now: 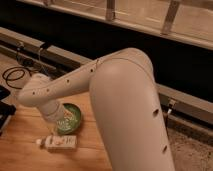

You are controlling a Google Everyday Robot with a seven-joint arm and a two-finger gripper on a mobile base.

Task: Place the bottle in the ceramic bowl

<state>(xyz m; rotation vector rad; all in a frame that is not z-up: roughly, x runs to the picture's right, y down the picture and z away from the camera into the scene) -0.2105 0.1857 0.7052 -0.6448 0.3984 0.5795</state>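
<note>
Looking across a pale wooden worktop (pixel 20 155) set against a dark backdrop, and finding a coiled black cable (pixel 14 76) lying at the far left. Seeing the bottle (pixel 59 143) lying on its side on the worktop, with cap to the left, just in front of the ceramic bowl (pixel 74 116) and outside it. Spotting the hand (pixel 54 120) hanging low at the bowl's left rim, mostly hidden beneath the white arm (pixel 127 110); not being able to tell how far open it is, nor any hold on anything. Taking in the arm's bulky shell filling the right side, reaching leftward.
</note>
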